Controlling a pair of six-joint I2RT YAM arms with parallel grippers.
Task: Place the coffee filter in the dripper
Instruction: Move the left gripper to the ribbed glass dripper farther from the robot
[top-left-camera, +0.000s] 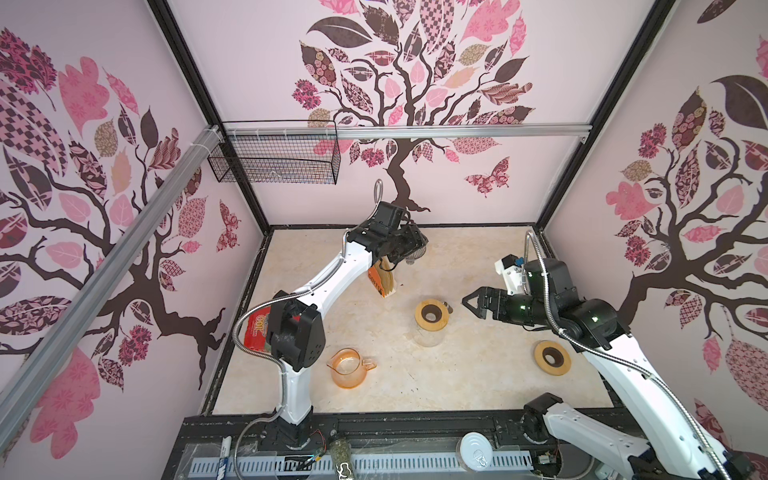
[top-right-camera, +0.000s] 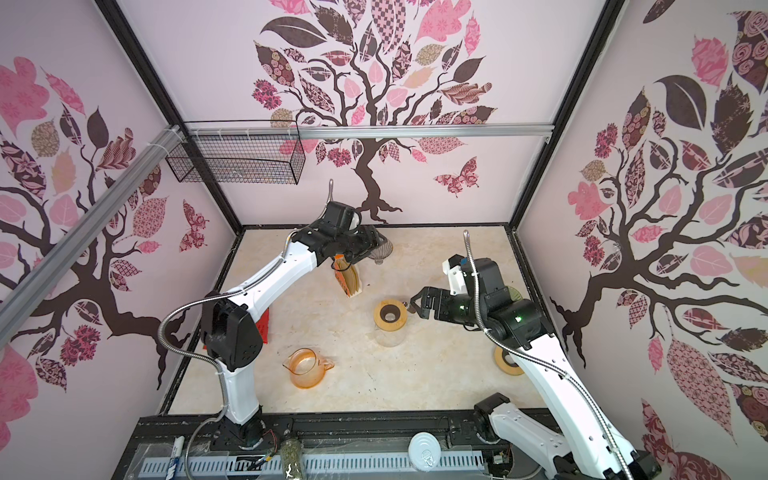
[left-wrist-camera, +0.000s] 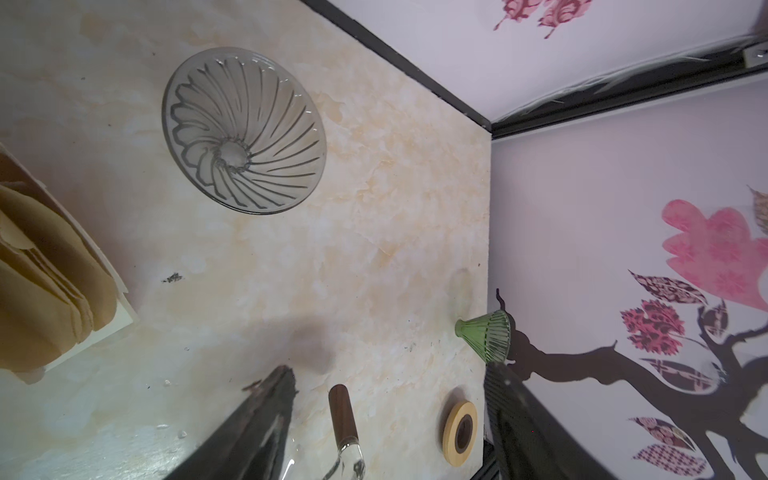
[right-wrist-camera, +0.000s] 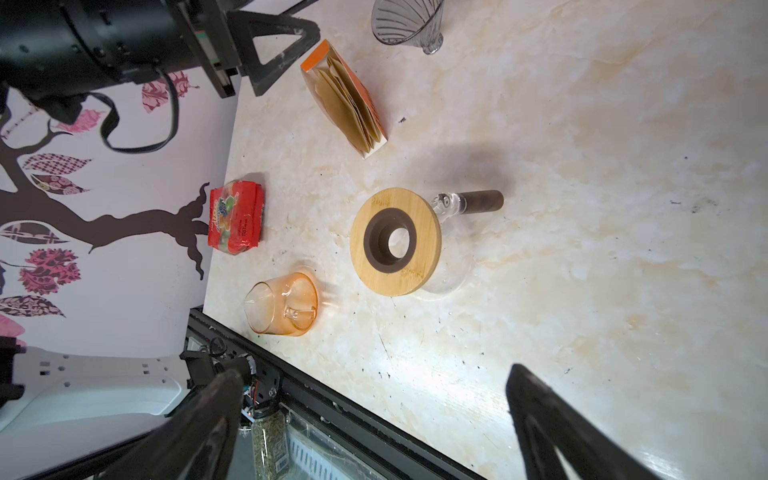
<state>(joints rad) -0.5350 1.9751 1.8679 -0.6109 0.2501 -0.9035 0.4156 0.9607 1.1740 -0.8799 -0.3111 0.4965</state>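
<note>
red packet (right-wrist-camera: 236, 216): left edge of the table, not used.
orange jug (top-left-camera: 347, 368): near left, not used.
left claw (left-wrist-camera: 390, 370): hangs above the far middle of the table, over the box and dripper. jaws apart, nothing between them.
filters (right-wrist-camera: 340, 99): brown stack standing in the orange box (top-left-camera: 376, 279), far middle. none is drawn out.
dripper (left-wrist-camera: 243, 149): clear ribbed glass, mouth up, empty. it stands right of and beyond the box, apart from it.
carafe (right-wrist-camera: 415, 257): middle of the table, wooden collar on top.
right claw (top-left-camera: 471, 302): just right of the carafe, jaws wide, empty.
wooden ring (top-left-camera: 551, 358): near right, not used.

step in hand, as judged: fetching a filter. no filter is gripped yet.

next move: lower the left claw onto the top edge of the stack, pinch one sheet, lift it clear of the box, carry it right and release it over the dripper mouth.

caution: the sheets are thin and may come out in pairs.
</note>
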